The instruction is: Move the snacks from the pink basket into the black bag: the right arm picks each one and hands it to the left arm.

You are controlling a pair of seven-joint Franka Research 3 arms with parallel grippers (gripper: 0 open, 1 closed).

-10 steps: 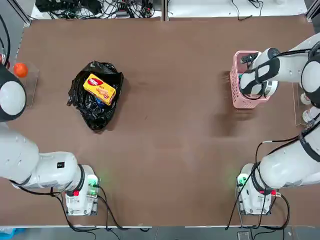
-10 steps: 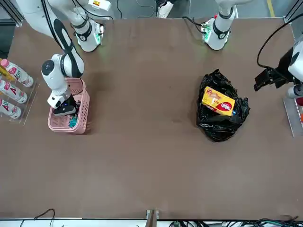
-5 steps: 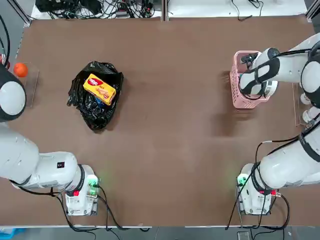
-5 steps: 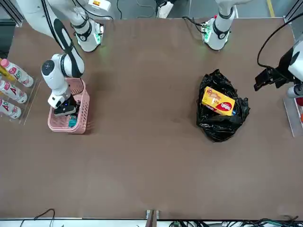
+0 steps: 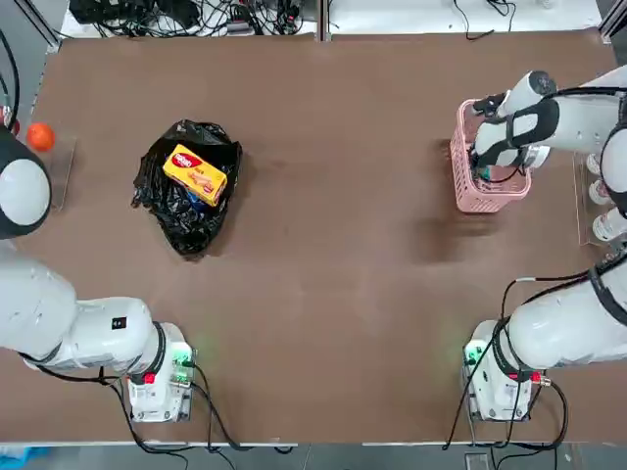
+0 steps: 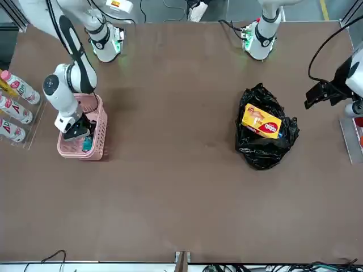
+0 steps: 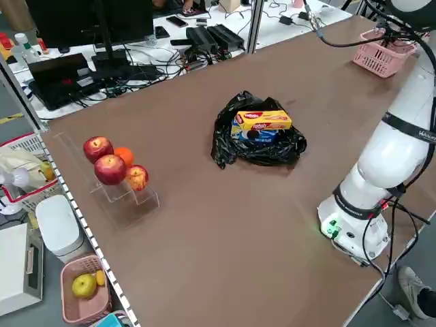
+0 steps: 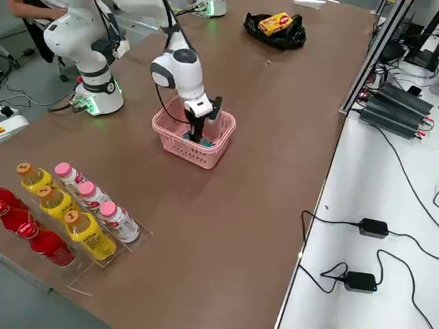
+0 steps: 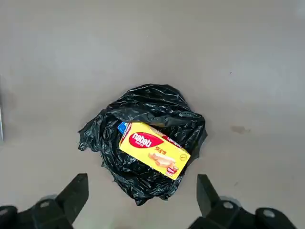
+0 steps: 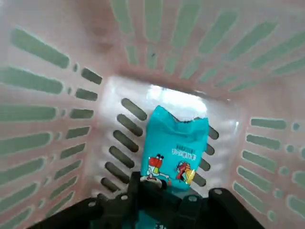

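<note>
Your left gripper (image 9: 140, 200) hangs wide apart above the black bag (image 5: 186, 201) at nine o'clock, the bag holding the yellow packet (image 5: 194, 174) and blue packet (image 9: 122, 127). At two o'clock, your right gripper (image 10: 159, 191) pinches the teal packet (image 10: 175, 149) inside the pink basket (image 5: 462, 164).

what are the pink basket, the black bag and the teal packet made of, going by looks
The pink basket looks like matte moulded plastic: rigid slotted walls, thick rim. The black bag seems thin glossy plastic film, wrinkled with shiny highlights. The teal packet looks like printed, slightly glossy plastic wrap, probably; it has a crimped end.
</note>
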